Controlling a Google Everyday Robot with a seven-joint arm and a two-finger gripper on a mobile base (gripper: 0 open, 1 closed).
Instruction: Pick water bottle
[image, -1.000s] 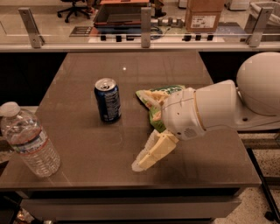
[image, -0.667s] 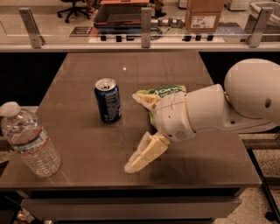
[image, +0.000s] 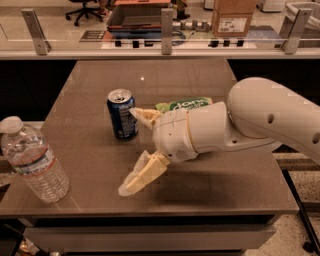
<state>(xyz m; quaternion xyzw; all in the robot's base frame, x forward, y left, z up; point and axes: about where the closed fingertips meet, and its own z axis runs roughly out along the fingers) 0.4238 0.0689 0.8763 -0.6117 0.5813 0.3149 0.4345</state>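
Observation:
The water bottle (image: 31, 160) is clear ribbed plastic with a white cap and a white-blue-red label. It stands tilted at the table's front left corner. My gripper (image: 131, 149) is open, its two cream fingers spread wide, one near the blue can and one low near the front of the table. It is empty and hovers over the table's middle, well to the right of the bottle.
A blue soda can (image: 121, 113) stands upright just left of the upper finger. A green snack bag (image: 184, 104) lies behind the wrist. The brown table (image: 90, 85) ends in a front edge close below the gripper. A glass railing runs behind.
My arm and gripper have moved left across the table, closer to the can and the bottle. The fingers stay spread. The bottle and can have not moved.

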